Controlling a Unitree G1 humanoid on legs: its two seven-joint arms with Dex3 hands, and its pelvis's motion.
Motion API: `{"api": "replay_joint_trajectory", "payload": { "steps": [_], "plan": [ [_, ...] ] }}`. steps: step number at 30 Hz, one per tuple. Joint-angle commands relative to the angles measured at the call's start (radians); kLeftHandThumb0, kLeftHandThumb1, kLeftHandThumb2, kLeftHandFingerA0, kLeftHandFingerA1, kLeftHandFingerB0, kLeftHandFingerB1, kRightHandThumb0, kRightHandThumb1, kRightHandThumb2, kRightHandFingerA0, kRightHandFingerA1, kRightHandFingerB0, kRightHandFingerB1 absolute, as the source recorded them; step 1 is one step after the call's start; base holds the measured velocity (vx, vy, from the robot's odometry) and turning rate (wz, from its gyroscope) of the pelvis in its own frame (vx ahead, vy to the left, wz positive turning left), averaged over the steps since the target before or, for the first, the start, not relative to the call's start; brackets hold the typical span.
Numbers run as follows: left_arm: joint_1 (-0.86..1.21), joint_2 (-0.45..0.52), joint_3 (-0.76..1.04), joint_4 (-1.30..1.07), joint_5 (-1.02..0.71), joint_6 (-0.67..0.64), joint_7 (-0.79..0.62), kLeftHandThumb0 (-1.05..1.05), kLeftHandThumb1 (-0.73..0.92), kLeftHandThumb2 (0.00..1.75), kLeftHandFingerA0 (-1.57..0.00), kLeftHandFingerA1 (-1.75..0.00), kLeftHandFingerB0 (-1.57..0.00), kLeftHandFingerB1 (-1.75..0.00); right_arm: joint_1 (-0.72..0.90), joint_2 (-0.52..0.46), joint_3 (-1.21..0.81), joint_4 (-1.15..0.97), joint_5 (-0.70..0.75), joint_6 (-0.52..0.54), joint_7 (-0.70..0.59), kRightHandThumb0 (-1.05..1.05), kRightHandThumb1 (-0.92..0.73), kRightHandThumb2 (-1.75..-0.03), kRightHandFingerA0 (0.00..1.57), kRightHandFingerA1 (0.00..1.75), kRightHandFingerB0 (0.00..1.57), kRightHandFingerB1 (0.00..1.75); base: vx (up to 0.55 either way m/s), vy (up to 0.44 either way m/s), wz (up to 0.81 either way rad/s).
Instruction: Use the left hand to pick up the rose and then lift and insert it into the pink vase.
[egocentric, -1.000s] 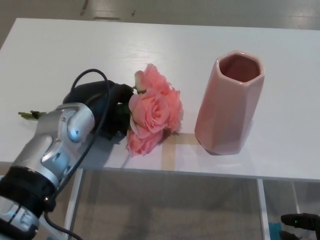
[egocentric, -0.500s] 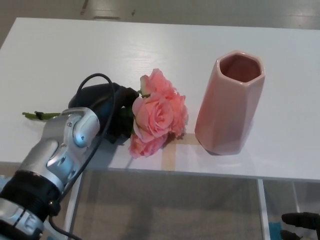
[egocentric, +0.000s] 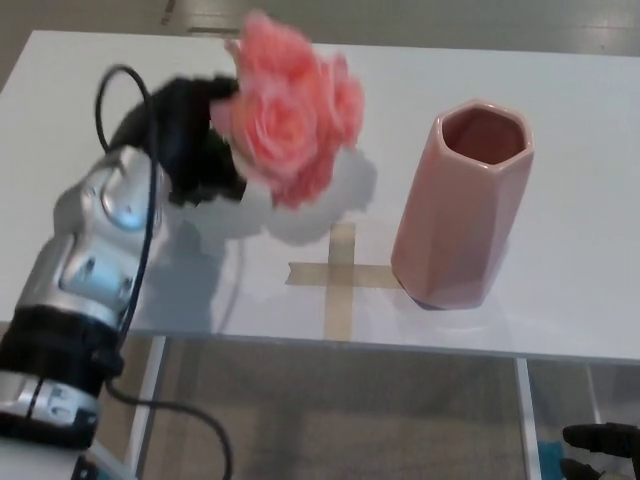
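Above the left half of the white bench (egocentric: 520, 60), the left hand (egocentric: 195, 140) holds the rose (egocentric: 285, 120) in the air, its black fingers (egocentric: 205, 170) clamped on the stem just behind the pink blooms (the whole cluster is blurred, so the stem itself cannot be made out). The blooms point toward the right, and their soft shadow falls on the bench below them. The silver forearm (egocentric: 90, 250) rises from the lower left corner, with a black cable (egocentric: 140, 200) looping over it. The pink vase (egocentric: 460, 205) stands upright to the right of the rose and apart from it, its open mouth facing up. A cross of tan tape (egocentric: 340, 275) lies on the bench between the hand and the vase, one arm of it reaching the vase's foot. At the lower right corner, below the bench edge, a small part of the right hand (egocentric: 600, 445) shows; I cannot tell how its fingers are set
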Motion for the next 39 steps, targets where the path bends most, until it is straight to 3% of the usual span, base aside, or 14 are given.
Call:
{"api": "replay_joint_trajectory", "payload": {
  "steps": [1, 13, 39],
  "plan": [
    [-0.12, -0.067, 0.158, -0.107, -0.259, 0.156, -0.089, -0.16, 0.88, 0.67, -0.9, -1.35, -0.78, -0.97, 0.009, -0.008, 0.004, 0.009, -0.011, 0.0, 0.004, -0.31, -0.64, -0.59, 0.6, 0.41, 0.53, 0.39, 0.0, 0.0, 0.0],
    [-0.283, -0.174, 0.269, -0.226, -0.403, 0.392, -0.117, -0.17, 0.85, 0.68, -0.92, -1.35, -0.83, -0.84, 0.001, -0.007, -0.003, 0.009, -0.002, 0.009, 0.0, -0.32, -0.64, -0.59, 0.59, 0.41, 0.53, 0.39, 0.0, 0.0, 0.0],
    [-0.457, -0.31, 0.338, -0.43, -0.603, 0.699, -0.026, -0.16, 0.8, 0.69, -1.0, -1.45, -0.86, -0.85, 0.0, -0.008, 0.004, 0.012, -0.006, 0.01, 0.003, -0.32, -0.64, -0.59, 0.59, 0.41, 0.53, 0.39, 0.0, 0.0, 0.0]
  ]
}}
